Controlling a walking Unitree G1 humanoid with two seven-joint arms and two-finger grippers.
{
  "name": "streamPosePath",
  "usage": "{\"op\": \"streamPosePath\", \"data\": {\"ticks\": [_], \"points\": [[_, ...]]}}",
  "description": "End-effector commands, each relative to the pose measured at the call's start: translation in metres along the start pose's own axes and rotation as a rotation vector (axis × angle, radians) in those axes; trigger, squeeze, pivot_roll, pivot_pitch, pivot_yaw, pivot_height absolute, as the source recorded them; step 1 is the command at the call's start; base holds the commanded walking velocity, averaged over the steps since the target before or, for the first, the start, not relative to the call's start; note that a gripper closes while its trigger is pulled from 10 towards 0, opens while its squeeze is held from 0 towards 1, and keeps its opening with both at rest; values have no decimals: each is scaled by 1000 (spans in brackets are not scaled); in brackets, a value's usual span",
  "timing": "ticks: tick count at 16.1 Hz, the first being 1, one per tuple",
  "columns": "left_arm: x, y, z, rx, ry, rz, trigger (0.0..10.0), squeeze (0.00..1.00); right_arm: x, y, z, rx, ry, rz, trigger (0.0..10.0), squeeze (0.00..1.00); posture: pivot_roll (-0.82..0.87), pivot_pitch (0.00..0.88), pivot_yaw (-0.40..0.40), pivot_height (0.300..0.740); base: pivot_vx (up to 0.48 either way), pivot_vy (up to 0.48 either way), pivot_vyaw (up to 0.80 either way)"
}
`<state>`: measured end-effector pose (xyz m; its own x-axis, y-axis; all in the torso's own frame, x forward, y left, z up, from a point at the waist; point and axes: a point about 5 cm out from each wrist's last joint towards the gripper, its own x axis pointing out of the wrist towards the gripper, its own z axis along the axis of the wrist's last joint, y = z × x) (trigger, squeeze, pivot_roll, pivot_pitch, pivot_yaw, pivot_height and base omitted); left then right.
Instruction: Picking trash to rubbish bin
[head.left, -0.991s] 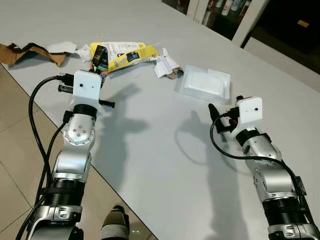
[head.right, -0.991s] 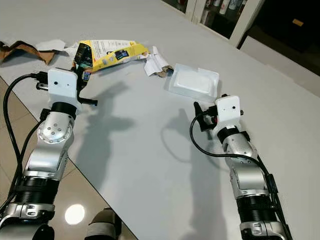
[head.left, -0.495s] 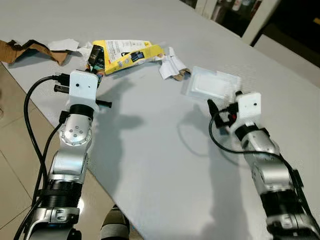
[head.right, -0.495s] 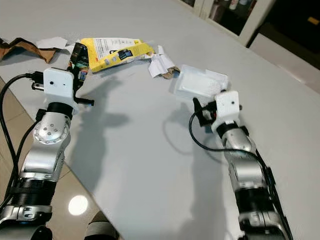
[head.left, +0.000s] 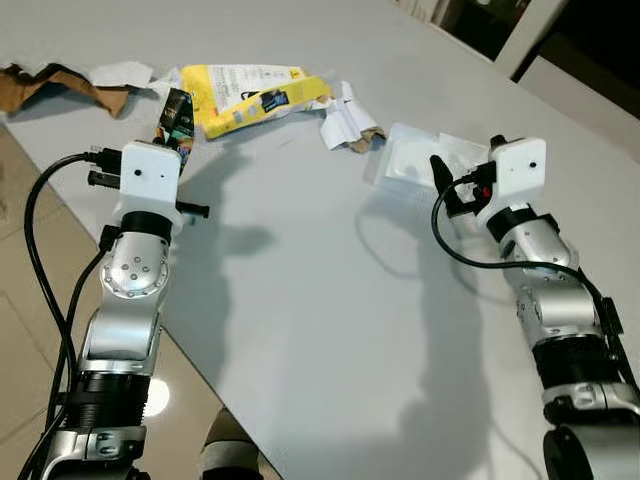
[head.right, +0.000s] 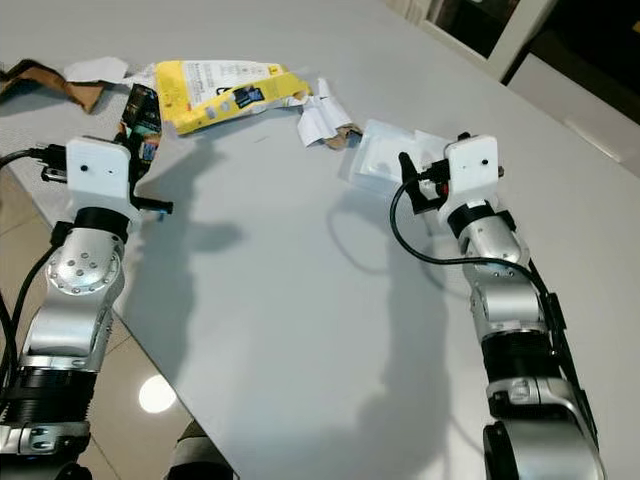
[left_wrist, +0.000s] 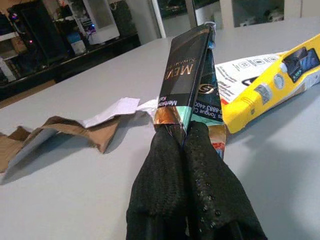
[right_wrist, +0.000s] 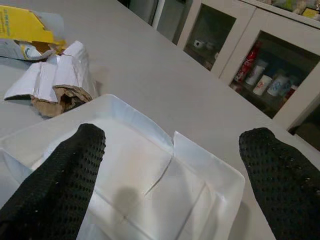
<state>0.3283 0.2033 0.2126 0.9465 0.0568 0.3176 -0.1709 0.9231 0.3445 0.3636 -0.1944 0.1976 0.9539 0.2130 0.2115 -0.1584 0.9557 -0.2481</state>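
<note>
Two hands working. Left hand (left_wrist: 186, 150) is pinching the dark carton (left_wrist: 187, 80) between closed fingers, just above the worktop (head.left: 300, 260) near the yellow packet (head.left: 255, 92). Right hand (right_wrist: 170, 165) is spread wide, hovering at the white plastic tray (right_wrist: 150, 170), not gripping yet. Nothing binned so far, I'd say: torn cardboard (head.left: 60, 85) and crumpled paper (head.left: 345, 122) are lying untouched. Most work is remaining.

Hidden behind the left gripper's fingers (left_wrist: 200, 165): lower end of the dark wrapper (left_wrist: 187, 85). Cut by the frame's left edge: brown cardboard (head.left: 45, 85).
</note>
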Motion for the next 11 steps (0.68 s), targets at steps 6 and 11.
{"op": "streamPosePath", "data": {"ticks": [6,11], "points": [[-7,6,2,21,7,-6,10000,0,15,-19,3,-18,7,-15,10000,0,469,342,-108,740,0,0,0],[-12,14,4,46,11,-1,10000,0,33,-28,7,-51,53,-59,10000,0,517,358,-105,740,0,0,0]]}}
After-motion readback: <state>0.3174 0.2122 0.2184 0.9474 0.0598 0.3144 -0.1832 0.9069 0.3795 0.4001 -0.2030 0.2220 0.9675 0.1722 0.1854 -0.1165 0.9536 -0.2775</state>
